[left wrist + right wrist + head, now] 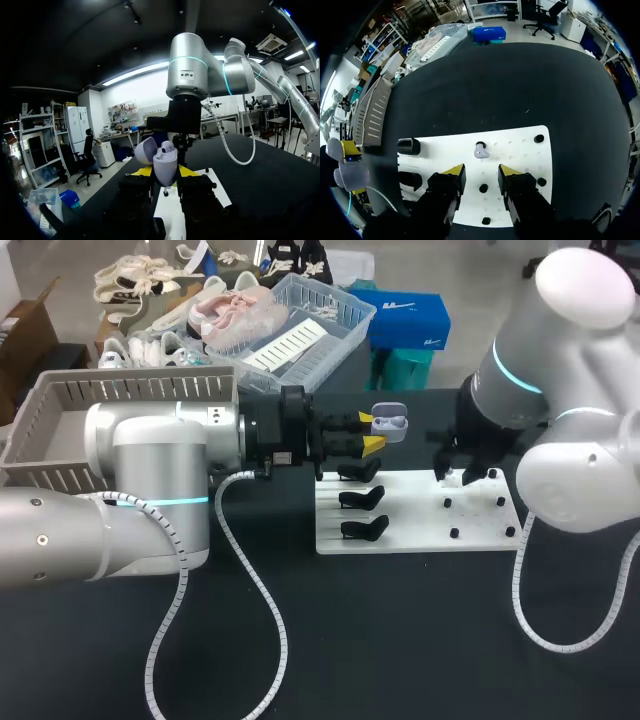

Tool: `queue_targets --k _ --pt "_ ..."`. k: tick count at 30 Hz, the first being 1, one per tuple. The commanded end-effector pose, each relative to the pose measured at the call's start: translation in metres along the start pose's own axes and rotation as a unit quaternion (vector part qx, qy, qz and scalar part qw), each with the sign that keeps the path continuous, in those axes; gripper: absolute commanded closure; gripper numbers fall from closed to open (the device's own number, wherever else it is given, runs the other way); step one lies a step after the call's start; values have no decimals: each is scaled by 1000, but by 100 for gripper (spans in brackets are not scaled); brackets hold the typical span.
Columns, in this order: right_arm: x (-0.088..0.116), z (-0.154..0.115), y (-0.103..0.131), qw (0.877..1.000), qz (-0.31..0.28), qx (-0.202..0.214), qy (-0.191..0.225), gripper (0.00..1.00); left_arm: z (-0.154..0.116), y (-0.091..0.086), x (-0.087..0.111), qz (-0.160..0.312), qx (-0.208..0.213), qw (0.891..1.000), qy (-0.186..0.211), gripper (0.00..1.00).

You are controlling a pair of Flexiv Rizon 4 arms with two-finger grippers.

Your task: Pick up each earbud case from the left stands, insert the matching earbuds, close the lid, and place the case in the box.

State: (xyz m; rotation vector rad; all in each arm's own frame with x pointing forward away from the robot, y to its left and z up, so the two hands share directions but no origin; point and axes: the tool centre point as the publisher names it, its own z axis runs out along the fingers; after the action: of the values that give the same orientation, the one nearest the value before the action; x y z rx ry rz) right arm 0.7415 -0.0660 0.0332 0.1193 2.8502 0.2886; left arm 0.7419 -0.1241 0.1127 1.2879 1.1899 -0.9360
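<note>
Table (400, 640): one, flat-topped, matte black. Spans the head view from side to side and fills its near half. Far edge straight, seen as a dark line at the back. In the right wrist view, table (510, 85) a wide dark field beyond the fingers, evenly lit, with a few pale specks scattered on it. In the left wrist view, table (275, 170) stretching away ahead, with a dull grey sheen toward its far side. Lighting on the top soft and even throughout; surface plain, unpatterned, without cloth or cover.
</note>
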Motion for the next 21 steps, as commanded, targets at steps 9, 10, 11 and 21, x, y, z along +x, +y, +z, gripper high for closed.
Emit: queue_targets --k 9,10,11,21 --pt "-15 11 4 1000 10 -8 1 61 0 -1 0 1 -2 1000 -1 100" --pt "-15 11 4 1000 12 -8 1 61 0 -1 0 1 -2 1000 -1 100" --pt "-15 11 4 1000 13 -8 1 61 0 -1 0 1 -2 1000 -1 100" --pt "-12 13 2 1000 24 -10 4 63 0 -1 0 1 -2 1000 -1 100"
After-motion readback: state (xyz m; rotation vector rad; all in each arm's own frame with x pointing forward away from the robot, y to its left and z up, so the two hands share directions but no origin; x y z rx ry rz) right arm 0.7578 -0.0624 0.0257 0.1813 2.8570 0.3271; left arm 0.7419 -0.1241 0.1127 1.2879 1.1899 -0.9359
